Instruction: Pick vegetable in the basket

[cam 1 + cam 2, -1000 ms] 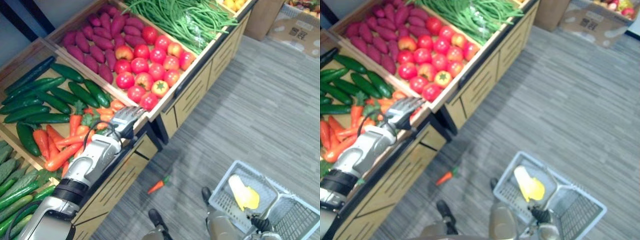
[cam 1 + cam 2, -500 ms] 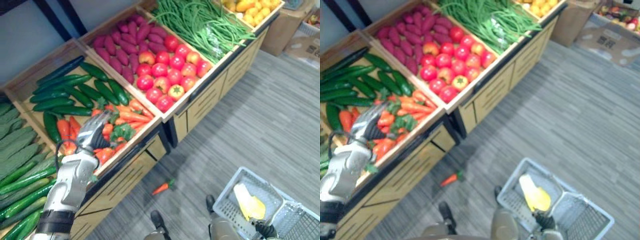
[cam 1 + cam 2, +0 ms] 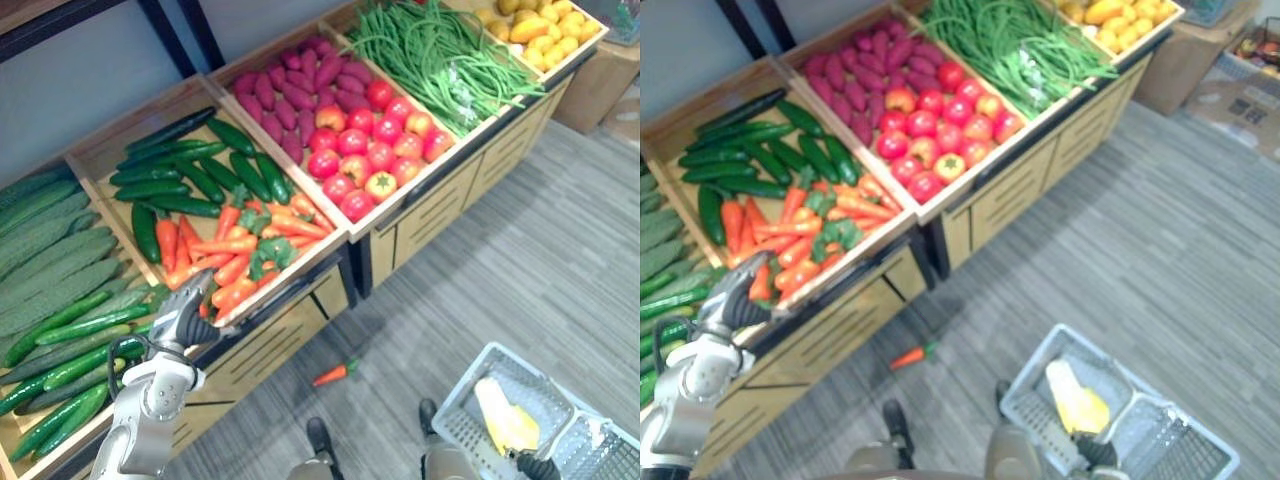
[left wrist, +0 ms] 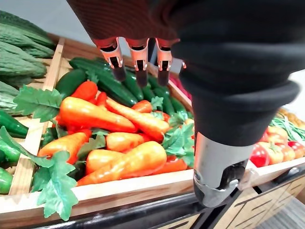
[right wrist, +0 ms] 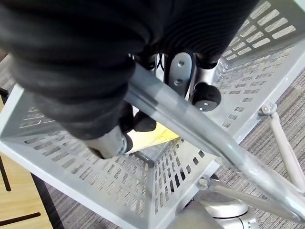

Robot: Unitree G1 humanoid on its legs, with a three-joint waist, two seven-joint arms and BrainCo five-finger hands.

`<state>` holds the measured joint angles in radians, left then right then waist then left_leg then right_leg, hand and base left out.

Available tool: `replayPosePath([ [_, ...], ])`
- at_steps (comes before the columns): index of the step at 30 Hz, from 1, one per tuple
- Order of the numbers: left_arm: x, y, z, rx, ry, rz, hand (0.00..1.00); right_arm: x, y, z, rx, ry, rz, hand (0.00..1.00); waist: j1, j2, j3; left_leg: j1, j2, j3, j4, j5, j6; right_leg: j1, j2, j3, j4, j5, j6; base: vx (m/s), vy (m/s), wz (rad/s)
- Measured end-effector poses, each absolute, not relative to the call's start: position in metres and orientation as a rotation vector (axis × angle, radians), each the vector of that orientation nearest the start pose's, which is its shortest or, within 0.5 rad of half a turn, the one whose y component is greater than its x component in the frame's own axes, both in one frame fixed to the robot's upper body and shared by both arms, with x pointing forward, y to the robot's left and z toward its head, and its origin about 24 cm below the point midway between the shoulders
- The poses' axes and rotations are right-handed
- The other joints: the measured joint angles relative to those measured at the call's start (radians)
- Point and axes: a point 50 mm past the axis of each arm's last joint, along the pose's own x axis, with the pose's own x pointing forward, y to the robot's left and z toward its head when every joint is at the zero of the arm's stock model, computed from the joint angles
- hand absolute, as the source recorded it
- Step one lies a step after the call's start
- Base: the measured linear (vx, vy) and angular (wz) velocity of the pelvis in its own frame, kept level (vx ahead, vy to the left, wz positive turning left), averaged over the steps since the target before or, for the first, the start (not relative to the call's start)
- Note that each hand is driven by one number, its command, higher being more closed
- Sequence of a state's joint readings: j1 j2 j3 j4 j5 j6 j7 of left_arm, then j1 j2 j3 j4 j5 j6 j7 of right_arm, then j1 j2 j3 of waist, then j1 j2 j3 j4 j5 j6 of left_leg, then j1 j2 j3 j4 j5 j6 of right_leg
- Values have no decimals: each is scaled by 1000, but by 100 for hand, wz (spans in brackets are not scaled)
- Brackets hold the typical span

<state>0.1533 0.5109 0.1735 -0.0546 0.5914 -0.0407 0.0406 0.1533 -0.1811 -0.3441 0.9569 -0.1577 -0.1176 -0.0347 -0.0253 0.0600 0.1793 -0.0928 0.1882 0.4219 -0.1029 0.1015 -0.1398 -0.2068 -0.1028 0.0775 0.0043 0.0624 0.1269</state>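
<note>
The left hand (image 3: 183, 318) hovers at the front corner of the wooden crate (image 4: 119, 188), its fingers (image 4: 138, 55) straight and empty above the carrots (image 3: 235, 255). A stray carrot (image 3: 330, 374) lies on the floor (image 3: 500, 270). Farther right, the right hand (image 5: 205, 95) is curled round the handle (image 5: 200, 133) of the basket (image 3: 462, 385), which holds a yellow item (image 3: 505, 418).

Red tomatoes (image 3: 375, 160) fill the front of one wooden crate (image 3: 405, 200), with purple sweet potatoes (image 3: 300, 90) behind them. Green beans (image 3: 440, 60) heap the next crate. Dark cucumbers (image 3: 190, 170) lie in another, and yellow fruit (image 3: 540, 25) sits near a cardboard box (image 3: 605, 85) on the grey floor (image 3: 530, 260).
</note>
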Motion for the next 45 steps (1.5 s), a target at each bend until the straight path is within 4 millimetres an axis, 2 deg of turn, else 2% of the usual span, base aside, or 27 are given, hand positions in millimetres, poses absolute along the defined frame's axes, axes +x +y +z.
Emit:
replayPosePath([
  [11,234,289,77,1108,51,208,0,90,-264,-138,-205,962,-336,100,1,-22,-8,-13,10,28,0,-1,-2,-28,5,16,1,1,0,37,-10,-6],
  [16,240,298,75,1097,83,250,0,92,-264,-137,-209,955,-332,100,-1,-24,-9,-33,13,31,0,0,-1,-49,9,18,1,1,-1,61,-19,-2],
  [20,243,298,78,1094,78,257,0,94,-264,-136,-210,946,-331,100,0,-25,-10,-41,14,28,0,0,-1,-53,9,15,-2,1,-1,52,-14,2],
  [39,244,309,56,1076,191,258,0,96,-264,-135,-211,939,-328,100,2,-34,-6,-76,12,2,6,1,1,-74,13,-13,-10,-5,-9,26,-12,3],
  [45,247,309,59,1074,181,261,0,96,-264,-136,-213,940,-323,100,1,-34,-5,-77,15,2,6,0,0,-72,16,-13,-17,-6,-10,27,-11,-1],
])
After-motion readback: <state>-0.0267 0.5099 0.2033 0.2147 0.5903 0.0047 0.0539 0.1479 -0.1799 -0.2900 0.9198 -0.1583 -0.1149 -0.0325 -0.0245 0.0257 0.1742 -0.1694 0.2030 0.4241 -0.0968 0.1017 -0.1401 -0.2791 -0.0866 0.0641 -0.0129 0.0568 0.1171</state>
